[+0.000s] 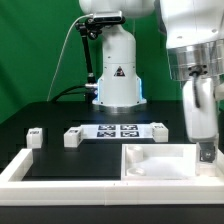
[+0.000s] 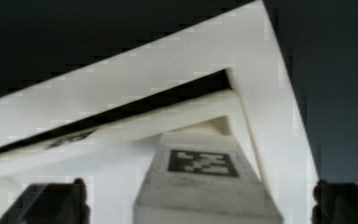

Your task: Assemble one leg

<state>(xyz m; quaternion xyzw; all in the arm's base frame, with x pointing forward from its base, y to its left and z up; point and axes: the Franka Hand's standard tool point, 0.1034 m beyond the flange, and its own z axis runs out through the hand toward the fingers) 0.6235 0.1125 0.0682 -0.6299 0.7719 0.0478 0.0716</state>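
Note:
In the wrist view a white leg (image 2: 202, 190) with a black-and-white tag (image 2: 202, 161) stands upright in a corner of the large white tray-like part (image 2: 140, 90). My gripper (image 2: 197, 208) is open, with one dark finger (image 2: 51, 203) on each side of the leg and a gap to it on both sides. In the exterior view the gripper (image 1: 205, 152) hangs low over the right end of the tray-like part (image 1: 150, 168), and this leg is partly hidden behind the hand.
Three look-alike legs lie on the black table: one at the exterior view's left (image 1: 35, 135), one beside it (image 1: 72, 137), one right of the marker board (image 1: 158, 129). The marker board (image 1: 118, 130) lies before the robot base (image 1: 118, 85). A white rim (image 1: 20, 170) runs along the front left.

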